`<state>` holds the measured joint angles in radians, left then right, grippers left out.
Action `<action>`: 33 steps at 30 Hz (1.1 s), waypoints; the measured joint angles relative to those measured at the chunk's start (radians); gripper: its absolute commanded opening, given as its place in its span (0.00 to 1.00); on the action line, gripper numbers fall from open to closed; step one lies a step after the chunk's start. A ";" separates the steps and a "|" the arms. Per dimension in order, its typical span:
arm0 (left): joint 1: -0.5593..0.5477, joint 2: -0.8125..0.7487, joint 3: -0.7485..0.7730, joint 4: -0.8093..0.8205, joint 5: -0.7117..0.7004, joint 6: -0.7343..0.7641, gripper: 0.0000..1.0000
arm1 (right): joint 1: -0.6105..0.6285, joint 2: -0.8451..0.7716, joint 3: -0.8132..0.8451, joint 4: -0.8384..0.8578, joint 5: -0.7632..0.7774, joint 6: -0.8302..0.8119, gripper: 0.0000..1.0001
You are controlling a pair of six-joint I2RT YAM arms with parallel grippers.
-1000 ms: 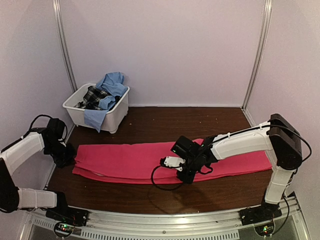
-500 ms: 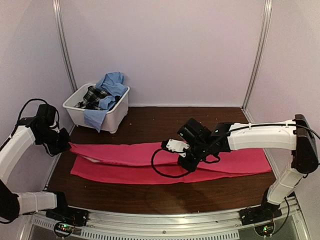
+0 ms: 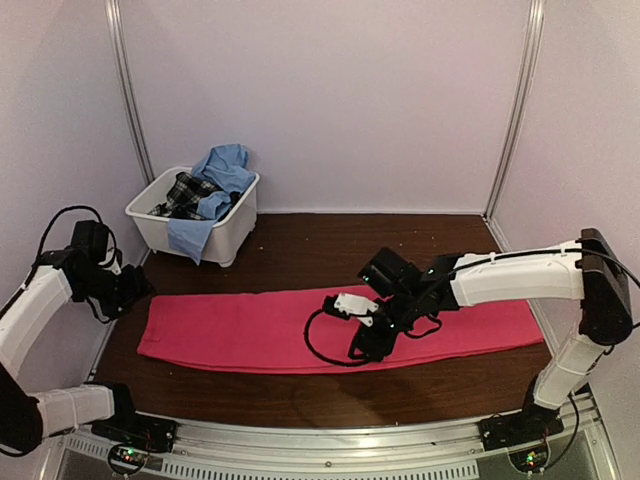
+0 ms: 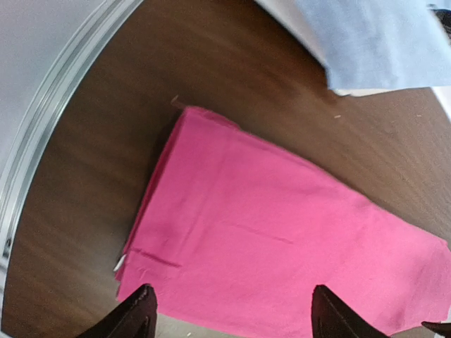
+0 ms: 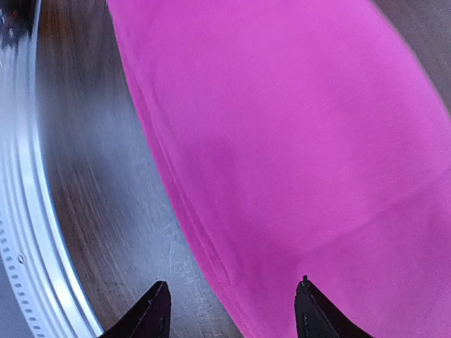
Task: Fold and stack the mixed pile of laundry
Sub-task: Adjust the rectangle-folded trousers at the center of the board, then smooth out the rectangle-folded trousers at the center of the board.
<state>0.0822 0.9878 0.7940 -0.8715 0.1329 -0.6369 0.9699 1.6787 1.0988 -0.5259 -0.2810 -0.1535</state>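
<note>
From above I see the pink cloth lying flat in 1 long strip across the dark table, my left gripper at its left end, my right gripper over its middle, and the white tub behind holding the blue shirt and plaid garment.

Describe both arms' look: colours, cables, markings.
Left arm and right arm: white shells, black joints, loose black cable loops near the wrists. Right wrist carries a small white module. End effector fingers are black. No markings readable.
</note>
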 measured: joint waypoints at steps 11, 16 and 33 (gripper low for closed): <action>-0.430 0.402 0.224 0.315 0.080 0.186 0.92 | -0.363 0.113 0.264 0.114 -0.129 0.158 0.52; -0.499 0.602 0.403 0.413 0.106 0.275 0.92 | -0.418 0.333 0.422 0.083 -0.203 0.188 0.47; -0.515 0.797 0.542 0.444 0.161 0.335 0.70 | -0.349 0.370 0.329 0.029 -0.396 0.094 0.00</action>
<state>-0.4328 1.7847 1.3361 -0.4278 0.2943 -0.3023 0.6209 2.0483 1.4277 -0.4973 -0.6765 -0.0593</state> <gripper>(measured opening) 0.761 0.088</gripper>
